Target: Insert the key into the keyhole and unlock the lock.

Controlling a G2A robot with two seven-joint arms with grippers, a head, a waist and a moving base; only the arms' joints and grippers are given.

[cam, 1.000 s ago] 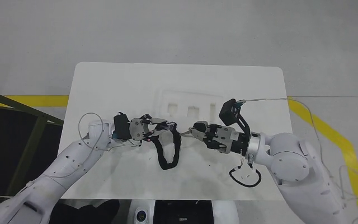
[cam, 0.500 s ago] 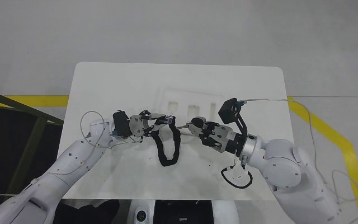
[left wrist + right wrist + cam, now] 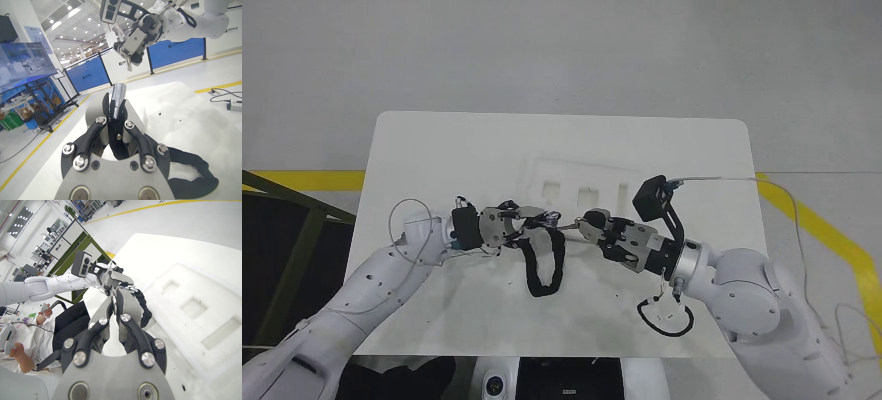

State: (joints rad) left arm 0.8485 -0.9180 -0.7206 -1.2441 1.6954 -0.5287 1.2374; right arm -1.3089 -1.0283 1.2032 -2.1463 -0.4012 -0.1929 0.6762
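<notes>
The lock (image 3: 545, 217) sits just left of the centre of the top view, over the middle of the white table (image 3: 442, 150). We see its chrome barrel pinched fast between the fingers of the left gripper (image 3: 527, 220). Its black cable loop (image 3: 542, 268) droops toward the lower frame and stops well short of the table's near edge. White tabletop stretches away to the left and right of the pair.

The left arm comes in from the lower left and the right arm from the lower right, so the two grippers meet nose to nose. The right gripper (image 3: 585, 224) is clamped on the key (image 3: 129, 65), whose blade points at the barrel's end. In the left wrist view we make out a small gap between the two.

Just above both grippers in the top view lies a foam tray (image 3: 572, 165) with three rectangular recesses in a row.
</notes>
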